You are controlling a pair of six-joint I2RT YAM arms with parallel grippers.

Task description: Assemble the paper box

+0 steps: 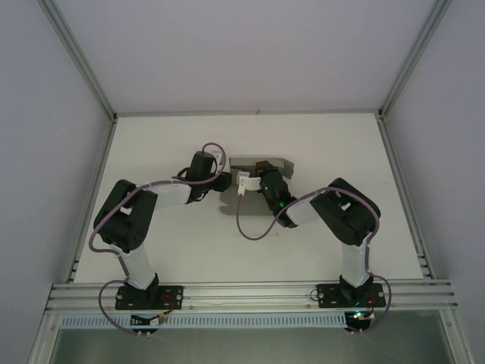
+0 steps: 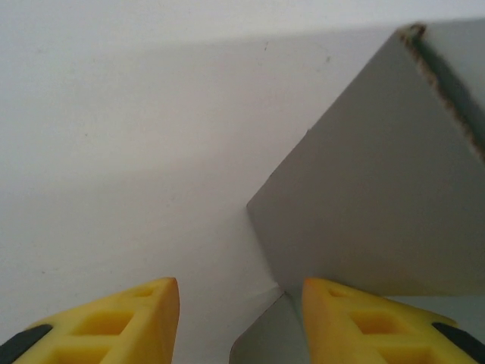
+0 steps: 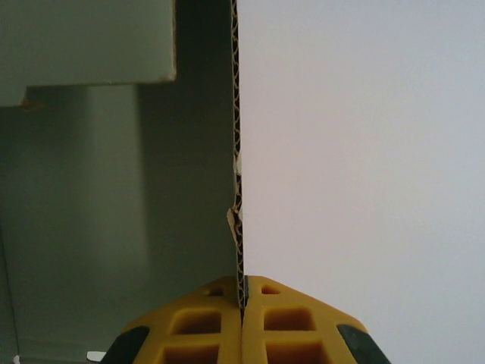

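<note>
The paper box [image 1: 274, 163] is grey card, partly folded, lying at mid-table between the two arms. My right gripper [image 3: 243, 287] is shut on an upright wall of it. The wall's corrugated edge [image 3: 238, 152] runs straight up from between the yellow fingers, with the grey inside of the box [image 3: 114, 220] to its left. My left gripper [image 2: 240, 284] stands open at the box's left side. A raised grey flap [image 2: 379, 189] sits just past its right fingertip [image 2: 318, 292], and nothing is clamped between the fingers. From above, both grippers [image 1: 225, 182] [image 1: 263, 173] meet over the box.
The white tabletop [image 1: 167, 144] is ringed by white walls with aluminium posts. An aluminium rail [image 1: 250, 292] at the near edge carries both arm bases. Purple cables loop along each arm.
</note>
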